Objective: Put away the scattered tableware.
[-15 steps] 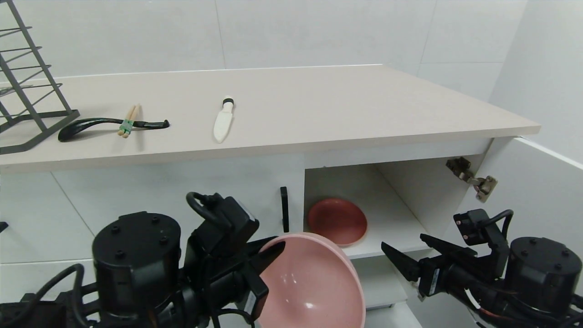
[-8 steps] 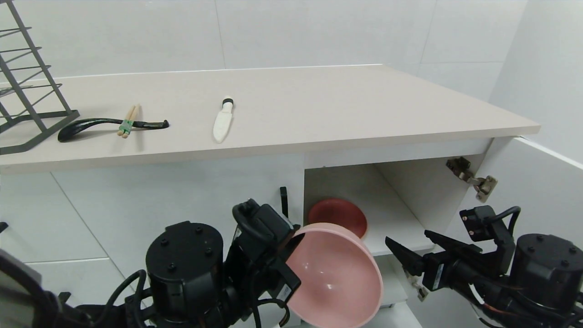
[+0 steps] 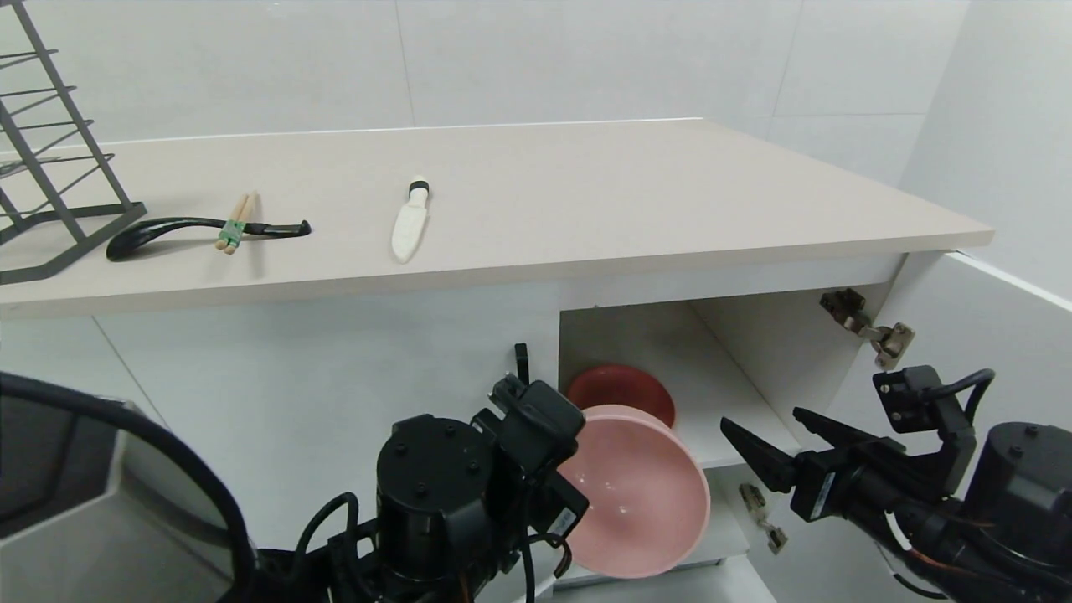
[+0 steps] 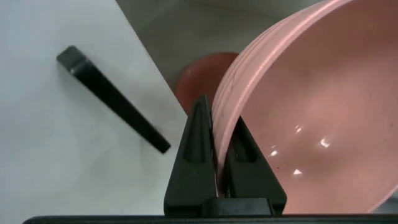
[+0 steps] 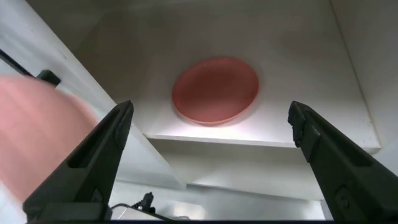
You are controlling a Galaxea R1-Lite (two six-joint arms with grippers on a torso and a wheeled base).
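Counter (image 3: 628, 184), light top, runs across the whole scene. Below it is the cabinet (image 3: 754, 352): rt compartment open, its door (image 3: 988, 335) swung out on my rt side. Wire rack (image 3: 50, 167) stands at the counter's far left end.

Pink bowl (image 3: 641, 494) is up on edge, hollow side facing me, in front of the open compartment's lower left corner and overlapping the shelf's (image 3: 729, 410) front edge. My left gripper (image 4: 217, 134) is pinching its rim, one finger inside the bowl and one outside. Red plate (image 3: 624, 387) lies flat on the shelf, toward the left side, partly behind the bowl.

My right gripper (image 3: 760, 417) is spread wide and holds nothing. It sits low, at the compartment's rt front, pointed in toward the plate.

On the counter a black spoon (image 3: 167, 228) lies just beside the rack, w/ chopsticks (image 3: 237, 222) (green band) across its handle. A white utensil (image 3: 410, 222) w/ a black band lies apart from them, nearer the front edge. A black bar handle (image 3: 522, 360) is on the closed door next to the opening.
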